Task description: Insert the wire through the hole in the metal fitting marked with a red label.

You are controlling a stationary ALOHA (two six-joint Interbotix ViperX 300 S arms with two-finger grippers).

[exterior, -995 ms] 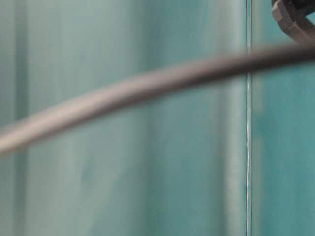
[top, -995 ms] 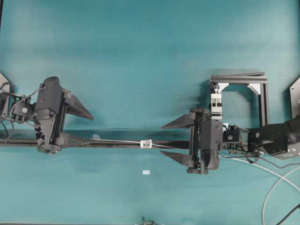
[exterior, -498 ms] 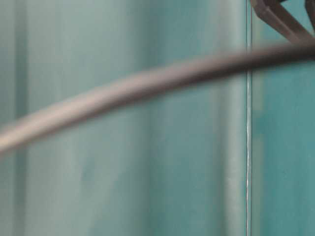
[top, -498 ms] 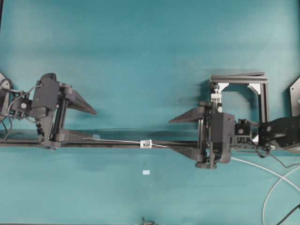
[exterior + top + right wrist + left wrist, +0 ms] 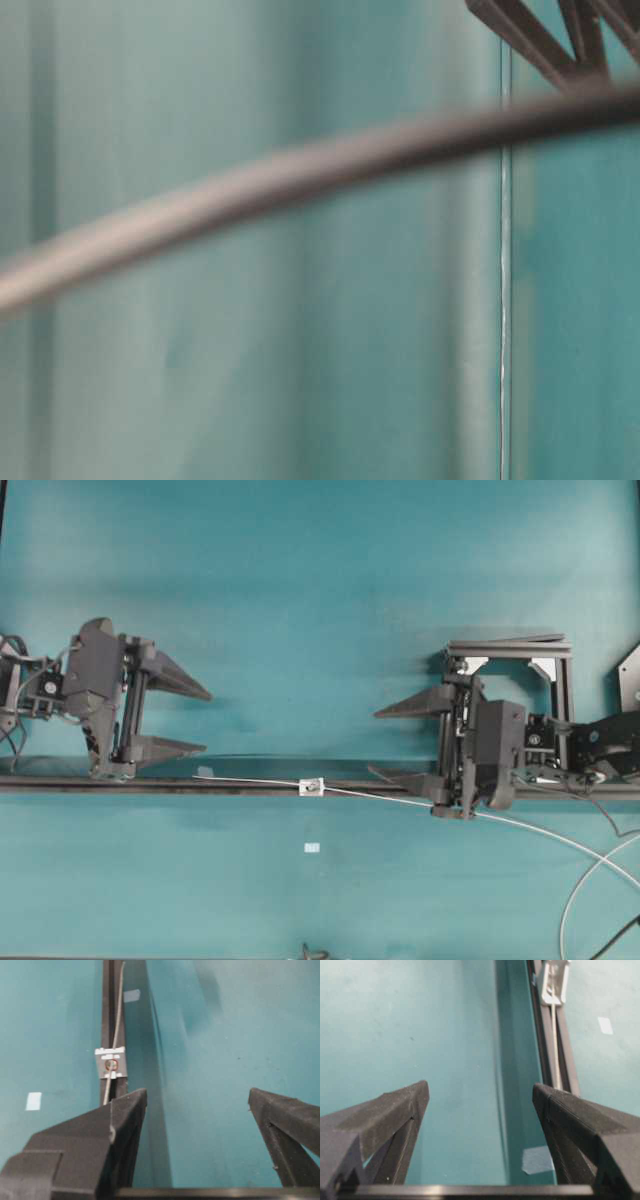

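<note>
The thin silvery wire (image 5: 250, 781) lies along the black rail (image 5: 60, 784) and shows on both sides of the tiny metal fitting (image 5: 312, 786), in line with its red-ringed hole (image 5: 111, 1064). In the right wrist view the wire (image 5: 118, 1015) enters the fitting (image 5: 111, 1055) from above and comes out below it. The left wrist view shows the fitting (image 5: 554, 982) far ahead and the wire (image 5: 553, 1045). My left gripper (image 5: 195, 718) is open and empty, just behind the rail. My right gripper (image 5: 378, 742) is open and empty, its near finger over the wire's right part.
A black frame (image 5: 560, 680) with a white clamp block (image 5: 462, 668) stands back right. Pale cables (image 5: 590, 875) curve at the lower right. A small white tag (image 5: 312, 848) lies in front of the rail. A blurred dark cable (image 5: 300, 170) crosses the table-level view.
The left gripper has lifted back off the rail and the wire's left end. The right gripper has drawn back to the right and away from the fitting. The wire stays in the fitting.
</note>
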